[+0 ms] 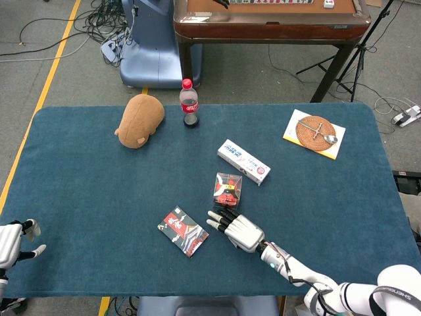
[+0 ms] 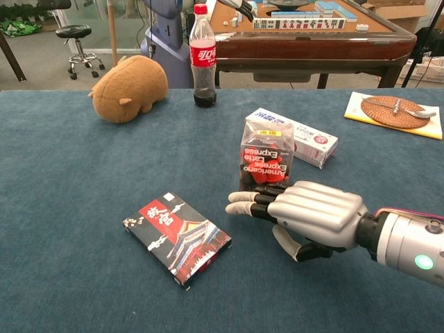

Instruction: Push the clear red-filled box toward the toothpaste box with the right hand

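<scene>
Chest view: my right hand [image 2: 305, 216], fingers extended flat, holding nothing, presses clear red-filled plastic box [image 2: 266, 160]; box near white-blue toothpaste carton [image 2: 295, 137], narrow gap left. Push nearly done.

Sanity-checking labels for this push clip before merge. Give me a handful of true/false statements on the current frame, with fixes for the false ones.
1. The right hand is behind the clear red-filled box, fingers flat against its near side. True.
2. The clear box lies between the hand and the toothpaste box. True.
3. The left hand is holding the card pack. False: it sits at the table's near left corner, holding nothing.
4. The cola bottle is tipped over. False: it stands upright beside the plush toy.
5. A spoon lies on the woven coaster. True.
</scene>
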### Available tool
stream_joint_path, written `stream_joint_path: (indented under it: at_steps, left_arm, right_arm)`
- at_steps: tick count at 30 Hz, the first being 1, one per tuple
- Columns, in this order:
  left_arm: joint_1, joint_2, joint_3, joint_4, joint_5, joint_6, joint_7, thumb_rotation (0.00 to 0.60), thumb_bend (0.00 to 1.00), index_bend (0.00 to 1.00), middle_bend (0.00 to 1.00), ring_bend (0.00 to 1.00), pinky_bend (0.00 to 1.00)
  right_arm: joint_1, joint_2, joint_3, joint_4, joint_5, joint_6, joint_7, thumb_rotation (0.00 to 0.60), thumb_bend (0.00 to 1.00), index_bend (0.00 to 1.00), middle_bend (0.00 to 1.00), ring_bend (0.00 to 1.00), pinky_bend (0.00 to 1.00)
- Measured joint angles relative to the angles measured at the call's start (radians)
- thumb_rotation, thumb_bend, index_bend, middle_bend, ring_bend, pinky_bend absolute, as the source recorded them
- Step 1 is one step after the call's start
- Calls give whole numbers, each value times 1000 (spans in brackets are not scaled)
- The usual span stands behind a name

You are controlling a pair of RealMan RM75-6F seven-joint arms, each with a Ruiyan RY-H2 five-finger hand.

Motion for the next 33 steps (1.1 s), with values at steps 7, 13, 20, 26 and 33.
stream_joint_path:
  at_steps: [7, 13, 20, 26, 33]
  left_arm:
    - [0, 2, -1, -1, -1, 0, -4, 600, 24, 583, 623, 480, 575]
    - [1, 3, -2, -5, 2, 4, -4, 600, 23, 583, 623, 481, 575]
    - [1, 5, 3, -17, 14, 10, 9, 600, 23, 583, 623, 480, 575]
    - [2, 7, 6, -34, 27, 17, 14, 600, 24, 583, 623, 480, 575]
    - [4, 7, 8, -41, 52, 36, 12, 600, 23, 561, 623, 480, 576]
  right_arm:
    - [2, 31, -25, -40, -33, 18, 32, 600, 612, 1, 18, 0, 84]
    - [-18, 111, -46, -133, -60, 71, 3, 600, 252, 31, 33, 0, 84]
    - [-75, 274, -65, -283, -70, 172, -74, 600, 209, 69, 61, 5, 84]
    - [-143, 407, -68, -367, -63, 285, -105, 600, 208, 120, 95, 32, 84]
    - [-255, 483, -54, -401, -33, 448, -158, 600, 208, 121, 112, 41, 84]
